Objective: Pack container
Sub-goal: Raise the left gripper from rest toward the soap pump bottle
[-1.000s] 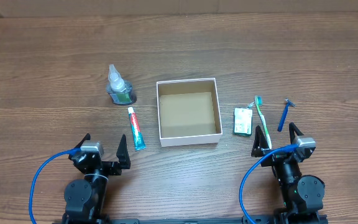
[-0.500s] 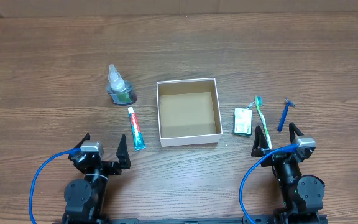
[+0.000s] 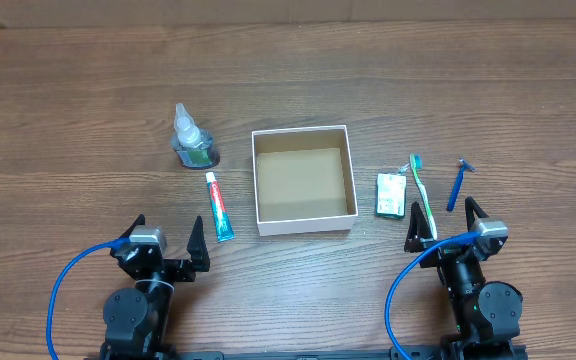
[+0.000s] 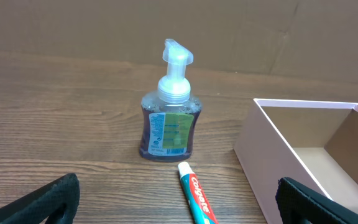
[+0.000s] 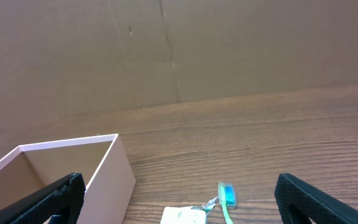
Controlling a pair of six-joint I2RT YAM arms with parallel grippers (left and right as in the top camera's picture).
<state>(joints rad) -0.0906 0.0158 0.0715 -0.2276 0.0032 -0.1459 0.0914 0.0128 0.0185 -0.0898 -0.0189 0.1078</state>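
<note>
The container [image 3: 261,178], a shallow square box with white walls and a brown inside, stands empty at the table's middle; its walls also show in the left wrist view [image 4: 263,149] and the right wrist view [image 5: 114,171]. Left of it lie a toothpaste tube [image 3: 218,206] [image 4: 196,200] and a clear pump bottle [image 3: 192,139] [image 4: 168,115]. Right of it lie a green-and-white packet [image 3: 392,195] [image 5: 183,216], a toothbrush [image 3: 422,193] [image 5: 226,198] and a blue razor [image 3: 458,183]. My left gripper [image 3: 168,239] [image 4: 176,208] and right gripper [image 3: 446,223] [image 5: 179,202] are open and empty near the front edge.
A brown cardboard wall [image 5: 166,50] rises behind the table's far edge. Blue cables [image 3: 63,285] loop beside both arm bases at the front.
</note>
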